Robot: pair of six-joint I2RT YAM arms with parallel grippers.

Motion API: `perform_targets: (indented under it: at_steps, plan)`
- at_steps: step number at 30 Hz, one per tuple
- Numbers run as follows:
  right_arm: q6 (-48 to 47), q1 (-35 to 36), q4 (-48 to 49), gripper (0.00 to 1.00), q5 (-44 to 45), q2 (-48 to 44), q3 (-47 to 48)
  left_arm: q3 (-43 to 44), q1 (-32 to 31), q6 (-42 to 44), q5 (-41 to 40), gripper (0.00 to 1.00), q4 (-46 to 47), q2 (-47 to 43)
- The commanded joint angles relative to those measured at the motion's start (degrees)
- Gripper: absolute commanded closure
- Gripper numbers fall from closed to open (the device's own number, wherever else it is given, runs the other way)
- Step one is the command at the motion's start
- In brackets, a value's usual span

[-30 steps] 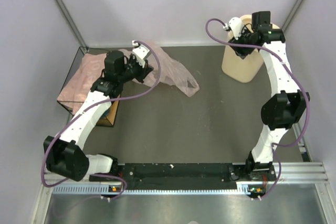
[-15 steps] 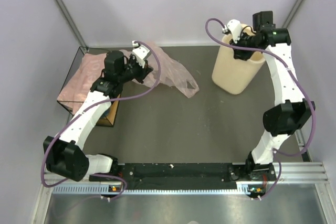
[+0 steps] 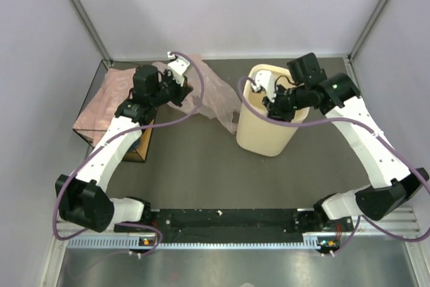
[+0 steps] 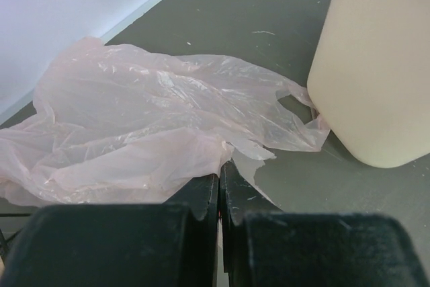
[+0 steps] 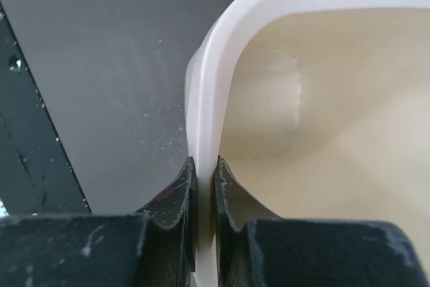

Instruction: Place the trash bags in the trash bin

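Observation:
A spread pale pink trash bag (image 3: 213,91) lies on the dark table at the back centre; it fills the left wrist view (image 4: 154,115). My left gripper (image 3: 178,80) (image 4: 220,169) is shut on its near edge. A folded stack of pink bags (image 3: 107,95) lies on the box at the left. The cream trash bin (image 3: 265,132) stands upright at centre right and touches the bag's right end (image 4: 376,65). My right gripper (image 3: 272,102) (image 5: 205,166) is shut on the bin's rim (image 5: 222,52), one finger inside and one outside. The bin's inside looks empty.
A dark wire-framed box with orange-brown sides (image 3: 140,149) stands at the left under the stack. Pale walls and metal posts close the back and sides. A black rail (image 3: 228,220) runs along the near edge between the arm bases.
My right arm has dragged the bin from the back right corner leftward and nearer, up against the spread bag. My left gripper has barely moved.

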Motion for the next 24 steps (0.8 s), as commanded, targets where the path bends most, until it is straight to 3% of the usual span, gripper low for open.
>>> perform_targets:
  at_steps: [1,4,7,9,10,12,17,18,24]
  plan:
    - [2.97,4.66,1.84,0.9,1.49,-4.61,-3.56,1.75,0.45,-1.06,-0.64,1.0,0.52,-1.29]
    - [4.29,6.15,1.32,0.57,1.84,-5.84,-3.48,1.57,0.45,-1.33,-0.37,1.0,0.43,-1.37]
    - [4.65,6.33,0.09,0.51,2.19,-6.11,-2.78,1.57,0.54,-1.68,-0.37,1.0,0.43,-1.37]
    - [4.3,6.33,-0.26,0.55,2.28,-6.46,-2.69,1.57,0.54,-1.94,-0.37,1.0,0.52,-1.29]
    - [4.12,6.33,-0.61,0.69,2.37,-6.55,-2.78,1.48,0.54,-2.03,-0.37,1.0,0.44,-1.11]
    - [3.86,6.42,-0.79,0.81,1.76,-7.07,-2.78,1.57,0.54,-2.2,-0.28,1.0,0.61,-1.02]
    - [4.73,7.91,-1.58,0.92,1.31,-7.6,-0.59,1.57,0.54,-2.21,-0.28,1.0,0.7,-1.02]
    - [4.82,8.09,-1.5,0.98,1.58,-7.78,-0.23,1.57,0.54,-2.29,-0.28,1.0,0.61,-0.85]
    - [4.91,9.5,0.87,1.0,4.21,-9.01,2.32,1.57,0.54,-2.2,-0.11,1.0,0.79,-0.67]
